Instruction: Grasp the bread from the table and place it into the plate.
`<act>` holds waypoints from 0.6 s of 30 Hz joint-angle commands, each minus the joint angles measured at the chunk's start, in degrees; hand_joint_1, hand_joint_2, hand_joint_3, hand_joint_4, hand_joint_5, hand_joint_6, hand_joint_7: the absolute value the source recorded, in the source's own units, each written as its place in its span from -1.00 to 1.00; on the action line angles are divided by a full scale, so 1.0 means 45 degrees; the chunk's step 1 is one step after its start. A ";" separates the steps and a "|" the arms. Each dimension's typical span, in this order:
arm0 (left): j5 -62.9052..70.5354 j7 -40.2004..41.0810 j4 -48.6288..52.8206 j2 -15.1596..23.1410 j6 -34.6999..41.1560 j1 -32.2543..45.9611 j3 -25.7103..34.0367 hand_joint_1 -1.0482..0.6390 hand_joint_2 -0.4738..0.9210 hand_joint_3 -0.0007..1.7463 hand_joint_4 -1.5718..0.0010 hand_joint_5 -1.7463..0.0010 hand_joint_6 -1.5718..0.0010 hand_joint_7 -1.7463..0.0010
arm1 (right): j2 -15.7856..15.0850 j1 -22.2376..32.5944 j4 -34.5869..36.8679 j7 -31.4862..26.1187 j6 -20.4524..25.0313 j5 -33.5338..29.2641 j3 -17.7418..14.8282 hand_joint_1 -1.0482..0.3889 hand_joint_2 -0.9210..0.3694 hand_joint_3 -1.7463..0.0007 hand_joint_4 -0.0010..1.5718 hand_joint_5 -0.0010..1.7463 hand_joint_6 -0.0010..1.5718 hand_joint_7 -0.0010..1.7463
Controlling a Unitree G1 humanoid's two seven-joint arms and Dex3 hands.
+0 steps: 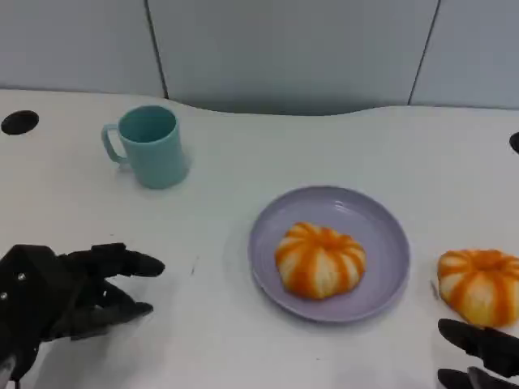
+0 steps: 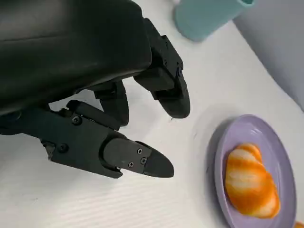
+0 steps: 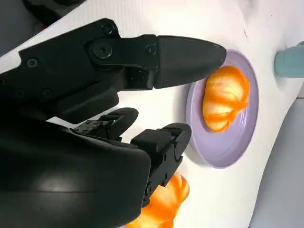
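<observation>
2 breads (image 1: 320,260) (image 1: 480,285), 1 plate (image 1: 381,235), 1 cup (image 1: 150,147), 2 hands (image 1: 61,296) (image 1: 482,356).

The right hand (image 1: 480,356) is running off the head view's lower right corner, leaving just fingertips showing. In the right wrist view, the black fingers (image 3: 156,152) are covering most of the bread on the table (image 3: 166,202). In the left wrist view, the edge is cropping the teal mug (image 2: 206,16) and the purple plate (image 2: 223,164).
</observation>
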 commanded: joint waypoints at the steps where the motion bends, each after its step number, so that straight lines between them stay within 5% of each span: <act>1: -0.0296 -0.0413 -0.0411 0.0226 0.1350 0.0200 -0.0015 -0.28 1.00 -0.81 0.64 -0.36 0.49 -0.19 | -0.0146 -0.0069 0.0035 -0.0036 0.0208 0.0108 -0.0184 -0.27 -1.00 0.43 -0.20 -0.99 -0.37 -1.00; 6: -0.0547 -0.0762 -0.1175 0.0355 0.2451 0.0707 0.0020 -0.23 1.00 -0.73 0.51 -0.69 0.42 -0.16 | -0.0256 -0.0111 0.0001 0.0054 0.0294 0.0123 -0.0249 -0.27 -1.00 0.44 -0.19 -0.99 -0.37 -1.00; 18: 0.0981 0.0757 -0.2122 0.0505 0.2703 0.1221 -0.0499 -0.38 1.00 -0.54 0.48 -0.80 0.31 -0.09 | -0.0297 -0.0132 -0.0013 0.0098 0.0215 0.0087 -0.0258 -0.29 -1.00 0.44 -0.19 -0.98 -0.38 -1.00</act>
